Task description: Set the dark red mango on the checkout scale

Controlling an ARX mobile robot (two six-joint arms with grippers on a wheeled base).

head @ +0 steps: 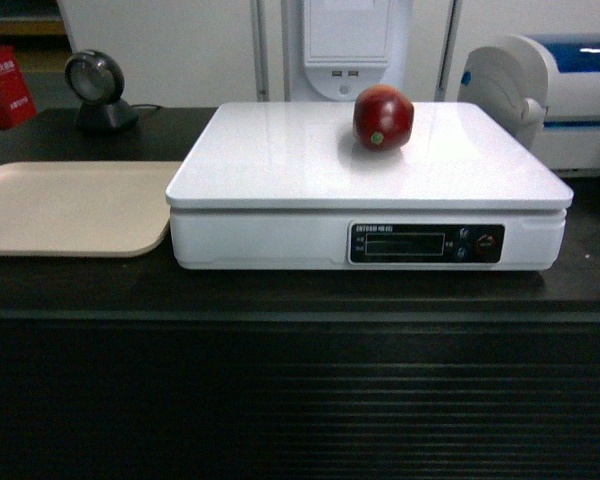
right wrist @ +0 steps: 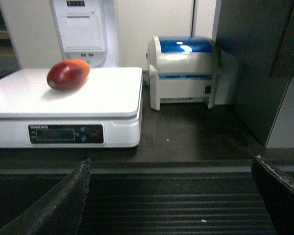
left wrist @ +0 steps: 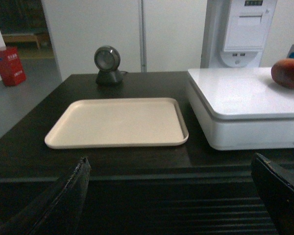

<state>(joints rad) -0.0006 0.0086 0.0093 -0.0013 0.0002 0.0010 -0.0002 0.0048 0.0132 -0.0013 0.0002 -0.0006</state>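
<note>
Glossy dark red oval mango (head: pixel 383 117) lies upper centre, on flat white rectangular scale (head: pixel 280 165), apart from both grippers. Left gripper (left wrist: pixel 171 196), right gripper (right wrist: pixel 171 196): jaws spread, empty. Placement looks done; retreat clear of platform.

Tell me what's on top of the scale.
Only the mango, lying on the scale platform's rear half, right of centre. Its contact patch underneath is hidden.

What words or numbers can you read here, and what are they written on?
Scale black front panel: white lettering, too blurred to read.
Red box: pale marks, too small to read.
Wall unit top window: dark digits, unreadable.
Printer: no text visible.
</note>
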